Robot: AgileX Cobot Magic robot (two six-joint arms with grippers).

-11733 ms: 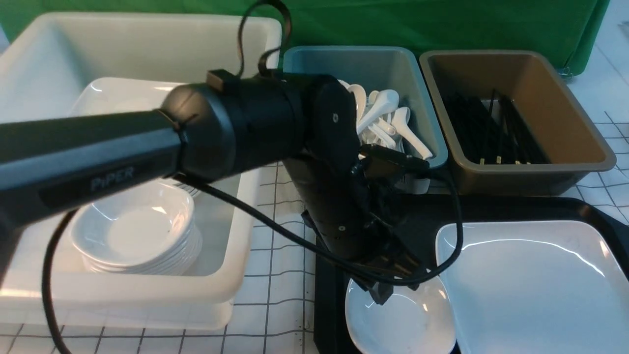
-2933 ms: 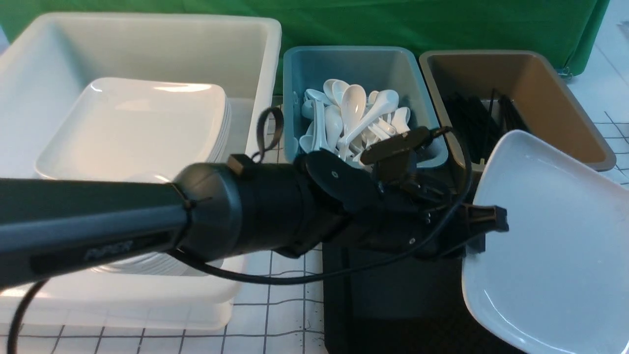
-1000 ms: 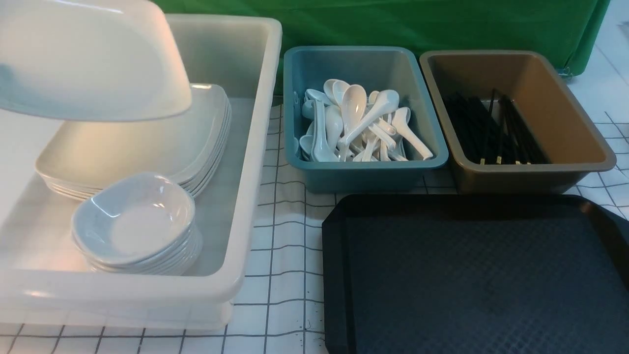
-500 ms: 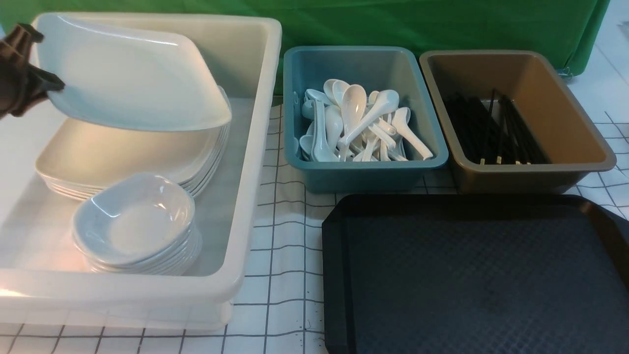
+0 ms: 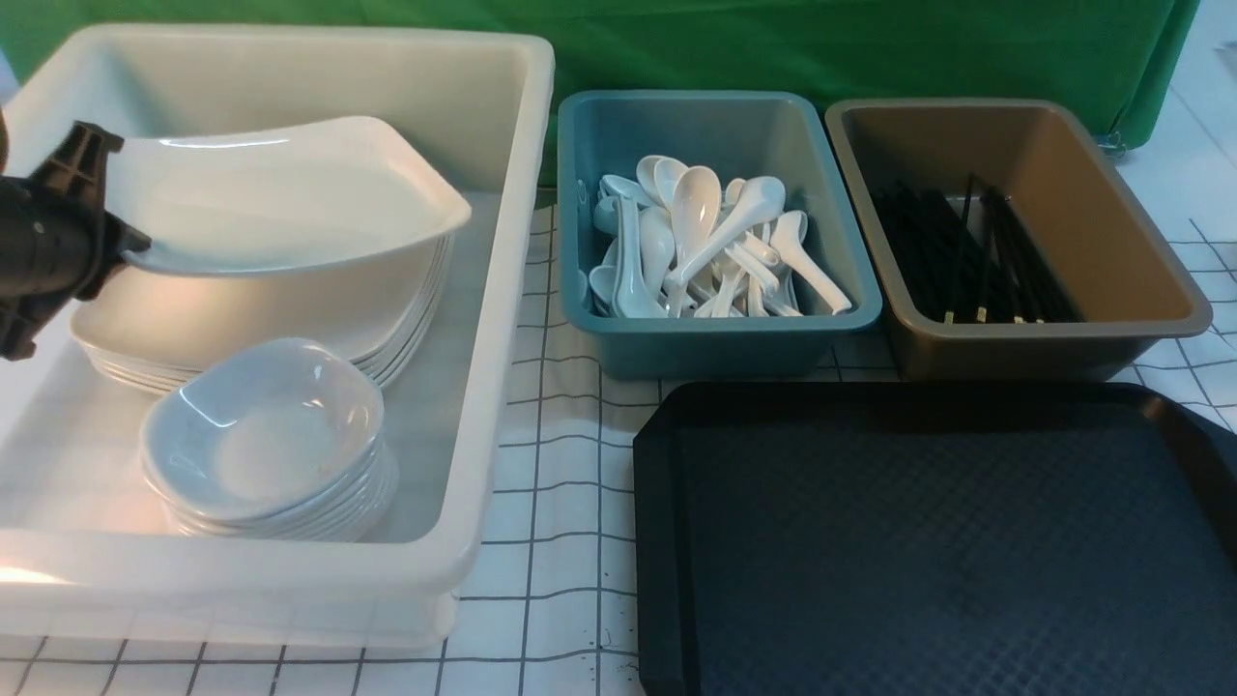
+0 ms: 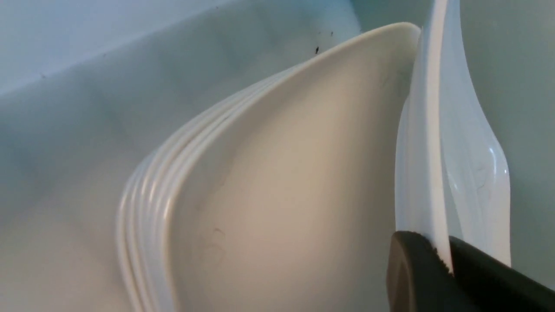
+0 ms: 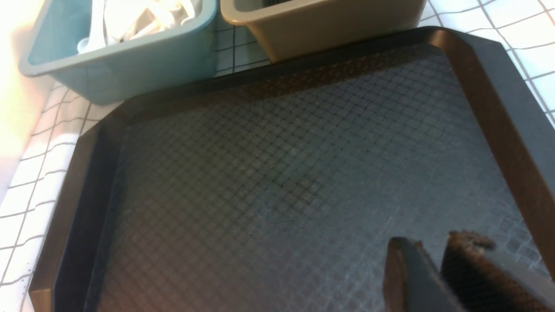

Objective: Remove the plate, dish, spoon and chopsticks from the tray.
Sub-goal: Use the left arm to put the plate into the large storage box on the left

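The left gripper (image 5: 97,208) has its jaws closed tight on the rim of the plate (image 5: 290,193), holding it by one edge, tilted, low over the stack of plates (image 5: 242,309) in the white tub (image 5: 503,290). I can't tell whether its far corner touches the stack. The risk I see is that thin pinch on glossy ware. If it lets go while the plate sits skewed, the plate could slide toward the tub wall, clatter, or fail to nest. The right gripper (image 7: 433,260) hangs over the tray (image 5: 918,541), jaws slightly apart and holding nothing. The tray looks bare.
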